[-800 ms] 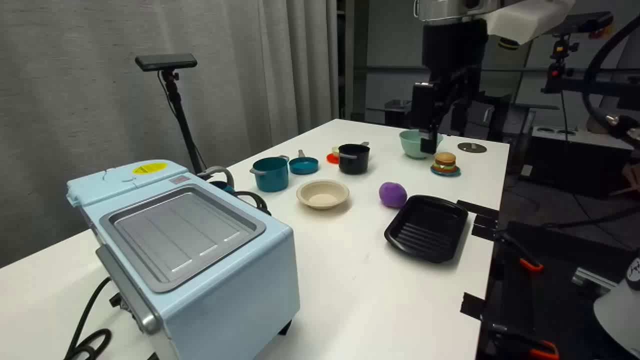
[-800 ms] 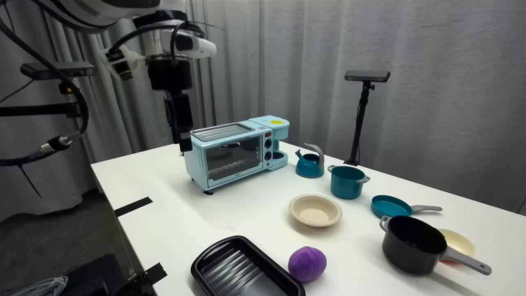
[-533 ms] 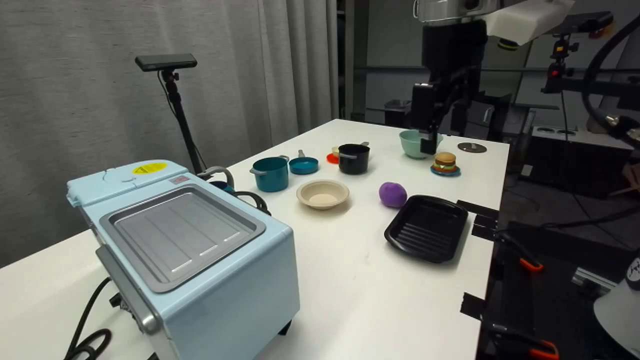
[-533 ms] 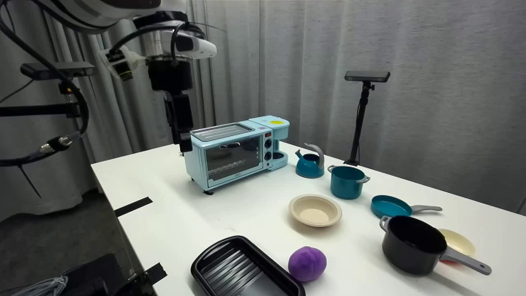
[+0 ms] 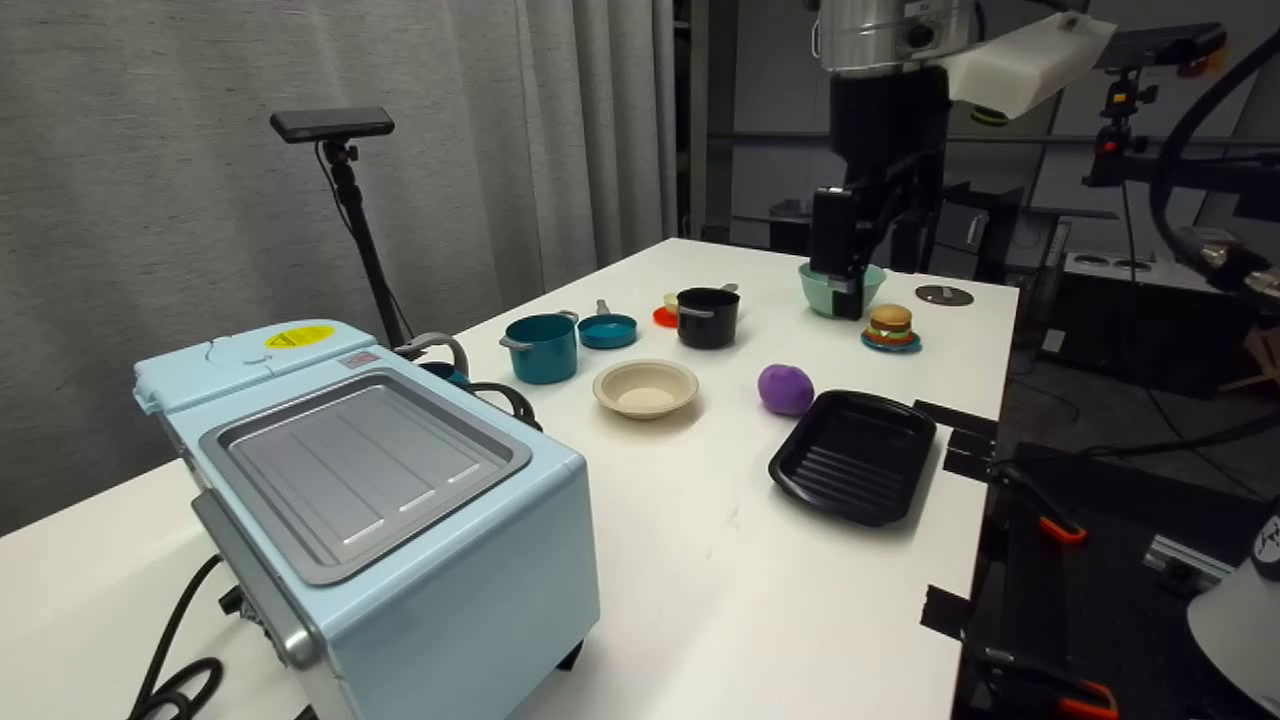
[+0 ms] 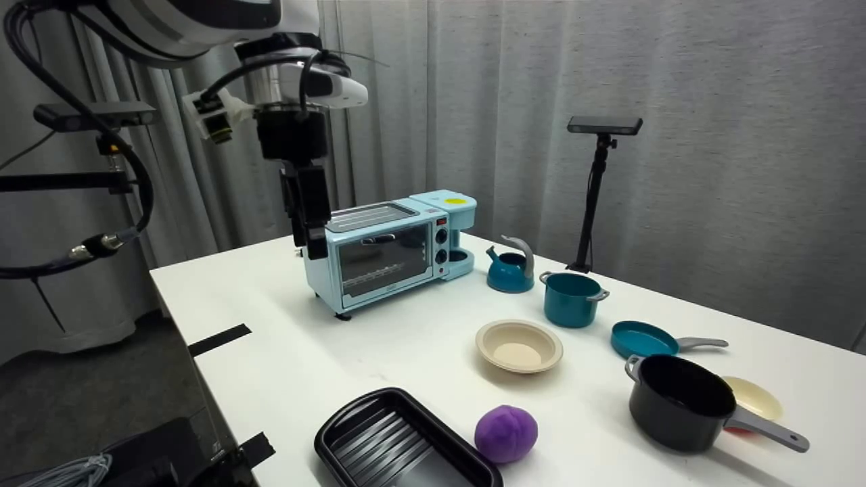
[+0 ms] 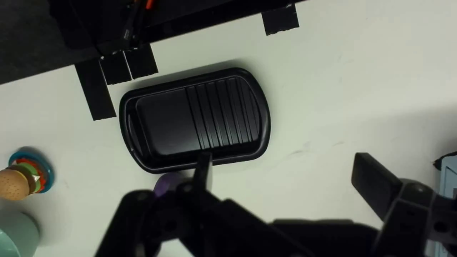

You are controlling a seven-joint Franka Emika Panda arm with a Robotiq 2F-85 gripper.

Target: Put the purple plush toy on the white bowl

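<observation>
The gripper (image 6: 308, 245) hangs above the worktop (image 6: 406, 338); the purple plush toy (image 6: 506, 434) lies upon it.
In an exterior view, from the left: the gripper at the upper left, with fingers (image 7: 376, 185) well apart in the wrist view; the black tray (image 6: 406, 439) at the bottom; the toy just beside this tray, lower right of centre, and if they touch I cannot tell; the white bowl (image 6: 519, 348) right of centre, higher in the frame.

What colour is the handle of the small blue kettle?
Grey. The kettle handle shows best in an exterior view.
</observation>
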